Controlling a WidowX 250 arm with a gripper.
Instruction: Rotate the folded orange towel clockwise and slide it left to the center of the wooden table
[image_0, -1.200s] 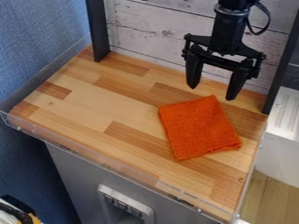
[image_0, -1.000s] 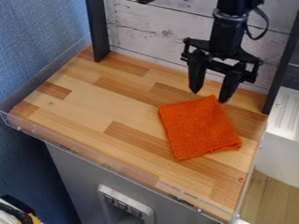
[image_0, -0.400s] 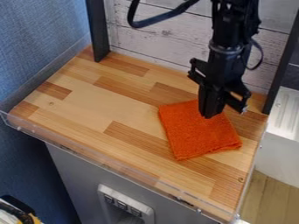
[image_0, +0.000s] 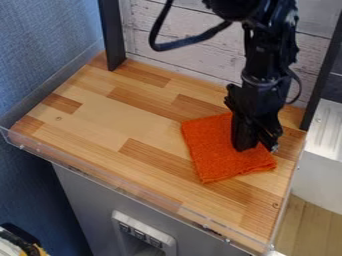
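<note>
Pale whitewashed planks (image_0: 187, 56) stand behind the orange cloth (image_0: 214, 156), and blue textured fabric (image_0: 40, 55) covers the surface well to its left in the camera view. Under the cloth lies a wooden tabletop (image_0: 113, 122) of light and darker strips; the cloth rests flat on its right half, folded, with one corner pointing toward the lower right.

Over the cloth's right part hangs the black gripper (image_0: 258, 147), pointing down, its lower end overlapping the cloth in view. It is clenched, but whether it touches the cloth, and whether it is grasping some of the fabric, cannot be told. Behind the cloth, a thick black cable (image_0: 190, 42) loops from the arm.

Beyond the cloth, one dark post (image_0: 111, 35) rises to the left and another (image_0: 323, 67) to the right. Nearer the camera than the cloth, a clear rim (image_0: 137, 194) edges the tabletop.
</note>
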